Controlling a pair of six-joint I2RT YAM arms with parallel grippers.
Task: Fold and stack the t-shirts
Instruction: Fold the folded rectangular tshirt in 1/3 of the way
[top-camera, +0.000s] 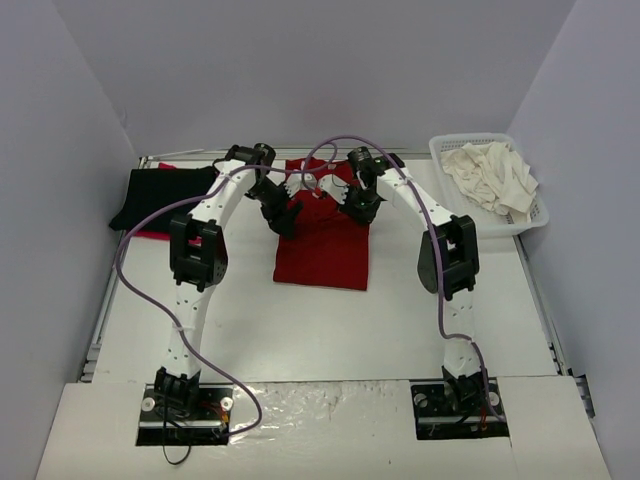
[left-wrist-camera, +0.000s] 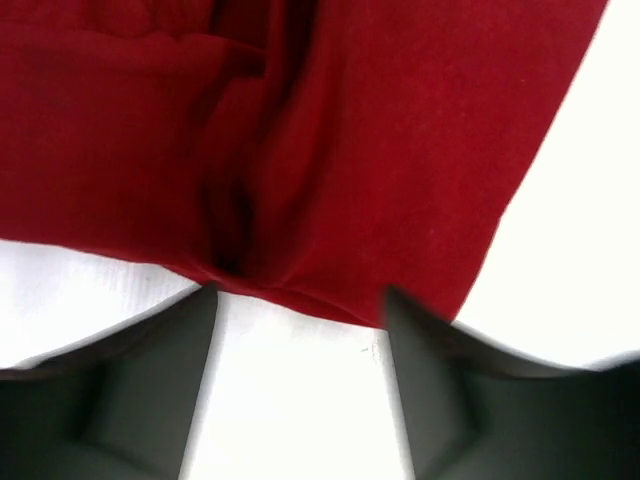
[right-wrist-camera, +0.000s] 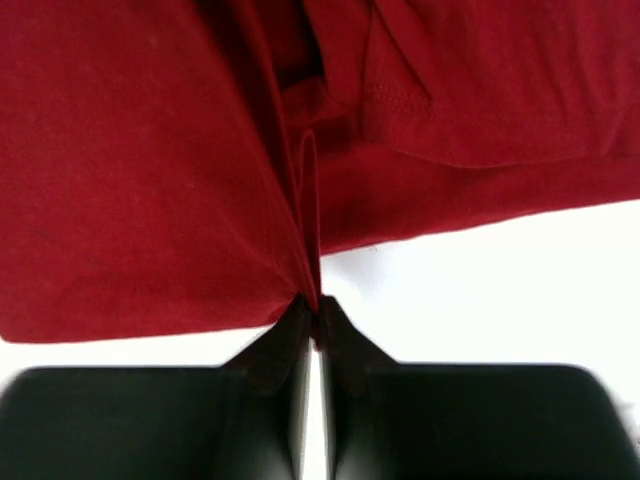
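- Left wrist view: the left gripper (left-wrist-camera: 300, 294) has its fingers spread, with the dark red t-shirt (left-wrist-camera: 400, 150) hem just ahead of its tips.
- The right gripper (right-wrist-camera: 313, 312) is pressed together, pinching a ridge of that shirt's edge.
- From above, a black t-shirt (top-camera: 160, 195) lies left of the left gripper, and cream-white t-shirts (top-camera: 490, 175) sit in the basket (top-camera: 470, 138) right of the right gripper.

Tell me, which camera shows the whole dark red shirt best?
The top external view: only there is the dark red shirt seen almost whole. Each wrist view shows just a close patch of its edge.
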